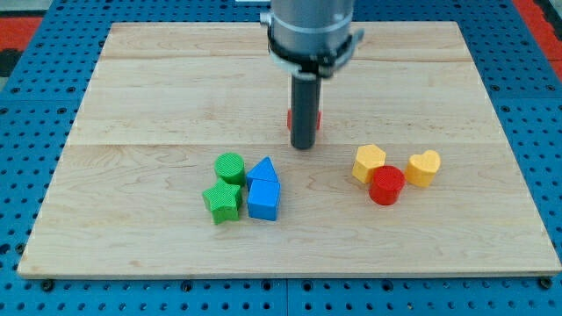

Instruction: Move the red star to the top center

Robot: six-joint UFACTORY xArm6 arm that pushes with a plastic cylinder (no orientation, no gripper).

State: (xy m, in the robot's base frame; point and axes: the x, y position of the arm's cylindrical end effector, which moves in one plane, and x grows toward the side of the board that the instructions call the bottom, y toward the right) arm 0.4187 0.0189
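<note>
The red star (290, 118) is almost wholly hidden behind my rod; only thin red slivers show on either side of it, near the middle of the wooden board (158, 88). My tip (303, 145) rests on the board just in front of the star, on its lower side in the view, touching or nearly touching it. The arm's grey body comes down from the view's top centre.
A green cylinder (230, 167), green star (222, 201) and two blue blocks (262, 171) (263, 200) cluster below left of my tip. A yellow hexagon-like block (369, 162), yellow heart (424, 167) and red cylinder (386, 185) sit to the lower right.
</note>
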